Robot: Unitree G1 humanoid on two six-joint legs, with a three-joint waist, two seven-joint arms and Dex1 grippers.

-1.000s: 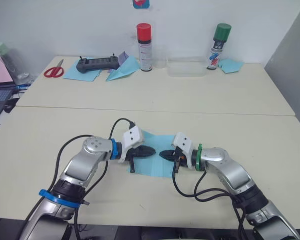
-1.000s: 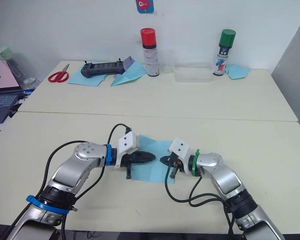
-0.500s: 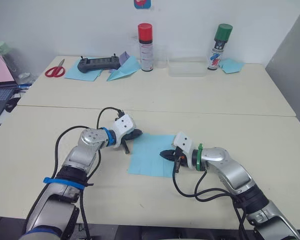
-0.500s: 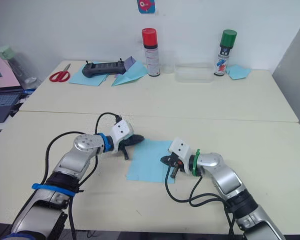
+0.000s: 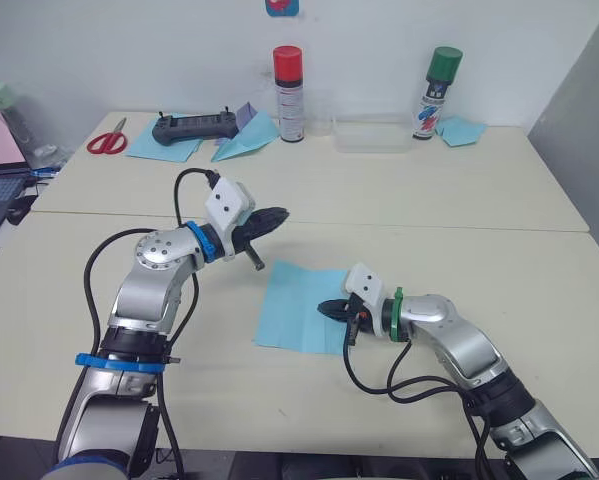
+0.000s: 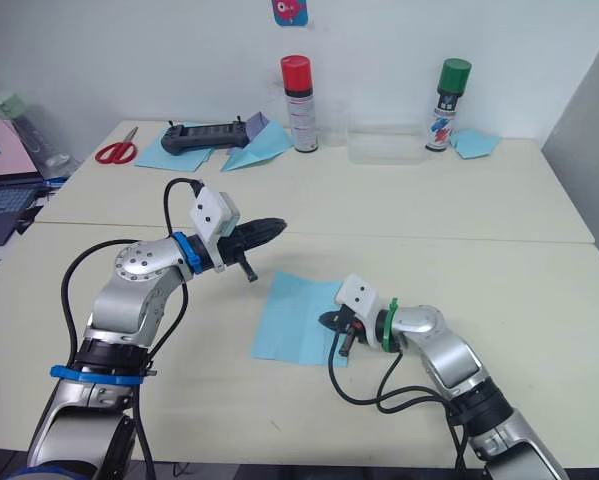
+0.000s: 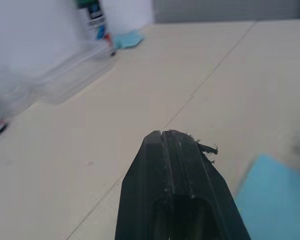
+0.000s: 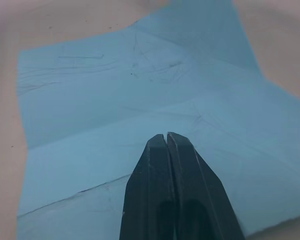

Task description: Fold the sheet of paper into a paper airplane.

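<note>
The paper (image 5: 304,308) is lying flat and unfolded on the table (image 5: 539,250), and the right gripper (image 5: 331,309) is pressing down on its near right edge with its two fingers closed together, holding nothing. The left gripper (image 5: 272,216) is hanging in the air up and away from the paper, its fingers shut tight and empty too. With one closed tip pinning the thin paper, it may be sliding or wrinkling if that tip pushes sideways, and a crooked first fold would be spoiling the plane.
</note>
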